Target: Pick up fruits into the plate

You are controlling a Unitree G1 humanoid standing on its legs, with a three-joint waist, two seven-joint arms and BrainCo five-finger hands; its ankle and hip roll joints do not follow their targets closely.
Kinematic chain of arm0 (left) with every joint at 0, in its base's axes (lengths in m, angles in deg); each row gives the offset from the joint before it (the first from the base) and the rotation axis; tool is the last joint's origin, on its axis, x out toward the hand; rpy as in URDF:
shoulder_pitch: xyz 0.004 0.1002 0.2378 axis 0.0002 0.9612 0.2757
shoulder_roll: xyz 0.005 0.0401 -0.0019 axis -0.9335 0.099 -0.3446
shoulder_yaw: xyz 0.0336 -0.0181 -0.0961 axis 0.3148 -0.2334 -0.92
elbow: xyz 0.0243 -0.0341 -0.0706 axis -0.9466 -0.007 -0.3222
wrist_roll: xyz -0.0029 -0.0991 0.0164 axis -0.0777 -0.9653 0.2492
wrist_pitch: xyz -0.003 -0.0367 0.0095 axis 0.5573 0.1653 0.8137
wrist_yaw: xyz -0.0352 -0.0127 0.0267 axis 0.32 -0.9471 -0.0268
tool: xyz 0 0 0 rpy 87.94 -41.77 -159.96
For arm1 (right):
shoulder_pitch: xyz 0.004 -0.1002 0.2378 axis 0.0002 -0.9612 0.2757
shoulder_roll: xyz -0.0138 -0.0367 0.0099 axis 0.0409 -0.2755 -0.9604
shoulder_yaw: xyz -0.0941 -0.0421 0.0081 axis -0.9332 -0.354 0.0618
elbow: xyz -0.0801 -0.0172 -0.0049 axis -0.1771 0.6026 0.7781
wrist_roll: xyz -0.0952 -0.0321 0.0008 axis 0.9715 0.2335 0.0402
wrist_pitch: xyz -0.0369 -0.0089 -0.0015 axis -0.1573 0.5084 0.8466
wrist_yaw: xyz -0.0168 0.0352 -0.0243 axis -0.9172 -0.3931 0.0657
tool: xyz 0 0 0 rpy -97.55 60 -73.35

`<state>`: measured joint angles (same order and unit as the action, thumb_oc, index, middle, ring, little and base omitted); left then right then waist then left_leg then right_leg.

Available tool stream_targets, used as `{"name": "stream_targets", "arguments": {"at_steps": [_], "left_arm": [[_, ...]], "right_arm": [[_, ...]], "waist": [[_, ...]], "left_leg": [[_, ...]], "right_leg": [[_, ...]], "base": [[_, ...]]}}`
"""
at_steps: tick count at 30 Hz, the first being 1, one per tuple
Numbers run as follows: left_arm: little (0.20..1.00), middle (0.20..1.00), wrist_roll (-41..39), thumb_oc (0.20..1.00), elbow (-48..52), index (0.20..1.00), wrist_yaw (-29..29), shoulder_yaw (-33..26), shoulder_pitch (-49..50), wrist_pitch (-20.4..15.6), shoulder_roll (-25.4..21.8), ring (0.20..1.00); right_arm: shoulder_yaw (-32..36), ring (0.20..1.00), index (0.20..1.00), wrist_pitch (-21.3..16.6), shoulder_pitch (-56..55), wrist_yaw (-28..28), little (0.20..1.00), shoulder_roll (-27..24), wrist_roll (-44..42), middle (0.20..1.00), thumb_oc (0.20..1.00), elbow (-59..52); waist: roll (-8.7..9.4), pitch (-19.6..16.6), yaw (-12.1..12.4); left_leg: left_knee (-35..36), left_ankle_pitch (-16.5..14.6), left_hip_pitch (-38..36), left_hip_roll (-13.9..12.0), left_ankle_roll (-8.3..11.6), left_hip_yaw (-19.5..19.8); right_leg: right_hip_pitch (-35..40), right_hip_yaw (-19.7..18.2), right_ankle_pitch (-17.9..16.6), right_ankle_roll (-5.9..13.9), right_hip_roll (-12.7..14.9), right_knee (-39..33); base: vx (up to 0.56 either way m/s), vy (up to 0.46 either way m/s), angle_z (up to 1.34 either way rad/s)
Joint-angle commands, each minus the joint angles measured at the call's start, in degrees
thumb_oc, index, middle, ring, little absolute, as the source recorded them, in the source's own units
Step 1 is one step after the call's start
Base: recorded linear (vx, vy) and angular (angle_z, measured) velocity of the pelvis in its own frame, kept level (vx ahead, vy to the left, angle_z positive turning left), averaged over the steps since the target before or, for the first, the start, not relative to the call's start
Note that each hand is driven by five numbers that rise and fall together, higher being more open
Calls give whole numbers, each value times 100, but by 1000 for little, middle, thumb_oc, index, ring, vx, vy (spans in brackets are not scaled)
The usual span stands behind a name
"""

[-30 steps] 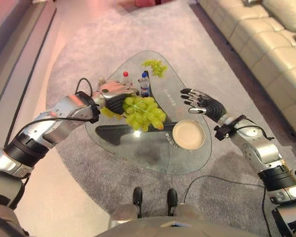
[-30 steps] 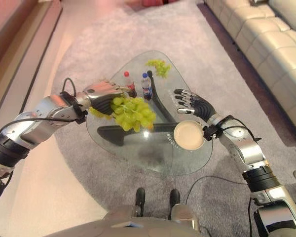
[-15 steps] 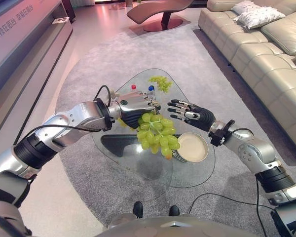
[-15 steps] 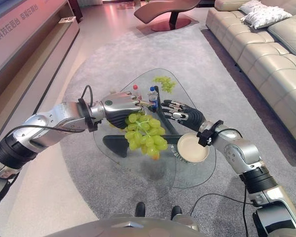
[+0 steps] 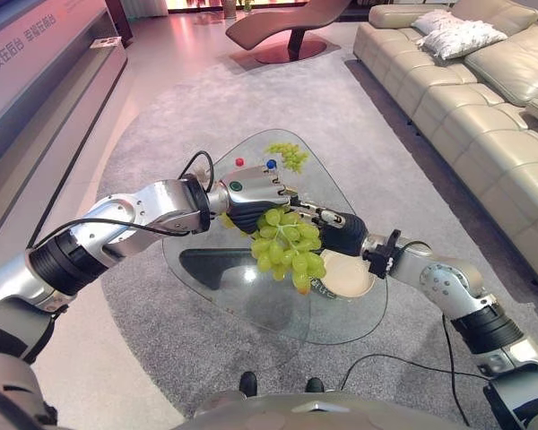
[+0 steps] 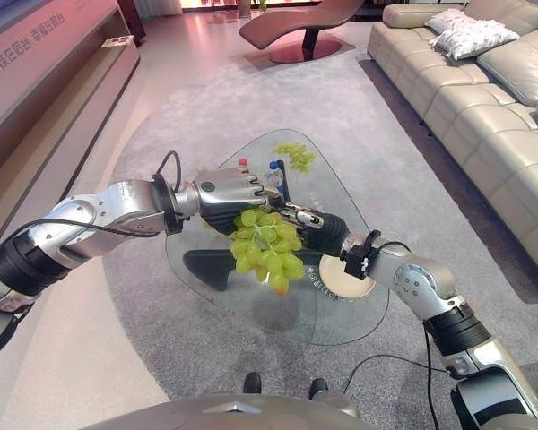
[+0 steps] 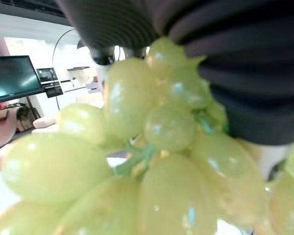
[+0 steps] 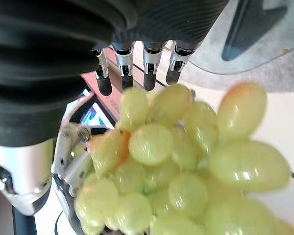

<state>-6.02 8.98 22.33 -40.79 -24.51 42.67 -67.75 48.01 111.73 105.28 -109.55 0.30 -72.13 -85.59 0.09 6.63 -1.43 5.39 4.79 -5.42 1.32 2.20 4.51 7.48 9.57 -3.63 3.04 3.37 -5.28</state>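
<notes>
My left hand (image 5: 251,194) has its fingers curled round the top of a big bunch of green grapes (image 5: 287,248), and the bunch hangs from it above the glass table (image 5: 278,313), clear of the glass. In my left wrist view the grapes (image 7: 152,161) press right up against the camera, with the green stem showing between them.

The cream plate (image 5: 351,276) sits on the table near its edge on my right side. The bunch hangs just beside the plate, on its left, and its lowest grapes reach over the plate's near-left rim (one of the bottom grapes has an orange blush).

My right hand (image 5: 334,229) is up against the bunch on the plate's side, its palm turned toward the grapes and its fingers straight and relaxed, not curled round anything. In my right wrist view its dark fingertips (image 8: 125,82) stand in a row just past the grapes (image 8: 176,166); whether they touch the fruit I cannot tell.

Beyond the plate, at the table's far end, lies a second, smaller bunch of green grapes (image 5: 288,157). Two small bottles, one with a red cap (image 5: 239,163) and one with a blue cap (image 5: 271,165), stand between that bunch and my left hand. The table stands on a grey rug (image 5: 161,116), with a cream sofa (image 5: 466,90) well off to the plate's right.
</notes>
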Motion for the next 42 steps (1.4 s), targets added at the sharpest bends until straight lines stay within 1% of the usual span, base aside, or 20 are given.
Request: {"name": "stream_targets", "arguments": {"at_steps": [1, 3, 4, 6, 7, 12, 14, 15, 18, 21, 22, 24, 30, 38, 40, 41, 42], "left_arm": [[200, 200, 102, 200, -190, 200, -167, 56, -736, 63, -135, 200], [200, 200, 97, 200, -204, 200, -143, 73, -744, 59, -128, 200], [200, 200, 74, 200, -195, 200, -105, 93, -761, 55, -142, 200], [200, 200, 69, 200, -205, 200, 25, 102, -739, 30, -130, 200], [200, 200, -12, 200, -185, 200, 183, 105, -730, 76, -123, 200], [200, 200, -343, 200, -242, 200, 693, 202, -776, 294, -149, 200], [200, 200, -364, 200, -307, 200, 753, 231, -797, 350, -149, 200], [200, 200, -416, 200, -395, 200, 849, 268, -818, 395, -162, 200], [200, 200, -502, 200, -467, 200, 989, 275, -848, 483, -154, 200], [200, 200, -671, 200, -568, 200, 1142, 282, -869, 603, -111, 200], [200, 200, -705, 200, -595, 200, 1186, 281, -879, 674, -81, 200], [200, 200, -707, 200, -689, 200, 1192, 277, -876, 729, -28, 200], [200, 200, -786, 200, -852, 200, 1160, 242, -958, 798, 28, 200], [200, 200, -906, 200, -908, 200, 698, 33, -1180, 822, 151, 200], [200, 200, -947, 200, -879, 200, 630, 9, -1240, 834, 156, 200], [200, 200, -960, 200, -866, 200, 615, 2, -1268, 835, 170, 200], [200, 200, -957, 200, -835, 200, 619, -19, -1294, 854, 188, 200]], "right_arm": [[4, 1000, 1000, -27, -1, -113, 1000, -8, -148, 1000, 1000, -377], [-22, 1000, 1000, -11, 18, -130, 1000, -32, -144, 1000, 1000, -370], [-48, 1000, 1000, -1, 39, -136, 1000, -67, -151, 1000, 1000, -384], [-69, 1000, 1000, 45, 55, -172, 1000, -96, -88, 1000, 1000, -414], [-83, 1000, 1000, 38, 64, -193, 1000, -134, -14, 1000, 1000, -461], [-205, 1000, 1000, 66, 198, -167, 1000, -253, 131, 1000, 1000, -616], [-254, 1000, 1000, 61, 242, -195, 1000, -280, 203, 1000, 1000, -634], [-304, 1000, 1000, 61, 280, -224, 1000, -309, 301, 1000, 1000, -650], [-357, 1000, 1000, 86, 353, -280, 1000, -343, 401, 1000, 1000, -654], [-424, 1000, 1000, 70, 424, -346, 1000, -353, 610, 1000, 1000, -631], [-473, 1000, 1000, 74, 451, -360, 1000, -328, 696, 1000, 1000, -637], [-525, 1000, 1000, 103, 529, -392, 1000, -329, 791, 1000, 1000, -646], [-628, 1000, 1000, 217, 652, -456, 1000, -322, 896, 1000, 1000, -663], [-773, 1000, 1000, 406, 716, -701, 1000, -164, 1159, 1000, 1000, -543], [-797, 1000, 1000, 440, 714, -744, 1000, -138, 1172, 1000, 1000, -545], [-814, 1000, 1000, 454, 724, -759, 1000, -117, 1174, 1000, 1000, -538], [-829, 1000, 1000, 467, 740, -758, 1000, -94, 1178, 1000, 1000, -544]], "waist": [[98, -316, 93], [94, -323, 93], [103, -315, 90], [99, -327, 84], [106, -315, 74], [86, -312, 43], [88, -299, 33], [78, -301, 25], [83, -289, 22], [75, -286, 12], [63, -286, 7], [71, -283, 1], [64, -292, -7], [58, -314, 7], [53, -316, 13], [44, -315, 17], [50, -310, 22]], "left_leg": [[-119, -711, -431, -127, 54, -614], [-104, -760, -469, -137, 59, -608], [-115, -707, -434, -130, 57, -615], [-96, -759, -475, -142, 62, -612], [-101, -703, -441, -136, 60, -615], [-87, -750, -479, -145, 69, -621], [-95, -696, -453, -136, 63, -626], [-90, -752, -491, -140, 63, -623], [-115, -703, -458, -136, 61, -647], [-125, -709, -464, -140, 62, -664], [-111, -758, -505, -151, 67, -668], [-119, -706, -469, -141, 62, -673], [-100, -694, -471, -152, 68, -685], [-62, -672, -469, -164, 76, -655], [-60, -669, -465, -166, 79, -653], [-60, -725, -500, -175, 83, -647], [-61, -668, -461, -167, 80, -647]], "right_leg": [[144, 61, 177, 458, 311, 121], [182, 52, 221, 463, 298, 104], [152, 46, 177, 455, 303, 112], [184, 28, 221, 464, 286, 99], [147, 10, 176, 454, 286, 110], [173, -64, 215, 458, 252, 92], [138, -87, 168, 446, 254, 101], [172, -115, 213, 452, 238, 88], [141, -144, 165, 441, 242, 88], [147, -185, 167, 435, 231, 79], [181, -195, 213, 442, 222, 70], [145, -219, 163, 430, 222, 68], [149, -241, 166, 431, 218, 61], [158, -251, 183, 416, 203, 43], [162, -241, 189, 417, 204, 39], [200, -238, 244, 423, 197, 41], [167, -237, 197, 413, 203, 38]], "base": [[-59, -9, -3], [-11, -6, -3], [20, -12, -4], [-17, -13, -4], [-53, -11, -4], [-19, -4, -3], [-33, -1, -4], [11, -4, -4], [-43, -5, -4], [-12, -1, -7], [6, 1, -8], [-33, -1, -6], [-10, -1, -3], [0, 0, 0], [0, 0, 0], [0, 0, 0], [0, 0, 0]]}}
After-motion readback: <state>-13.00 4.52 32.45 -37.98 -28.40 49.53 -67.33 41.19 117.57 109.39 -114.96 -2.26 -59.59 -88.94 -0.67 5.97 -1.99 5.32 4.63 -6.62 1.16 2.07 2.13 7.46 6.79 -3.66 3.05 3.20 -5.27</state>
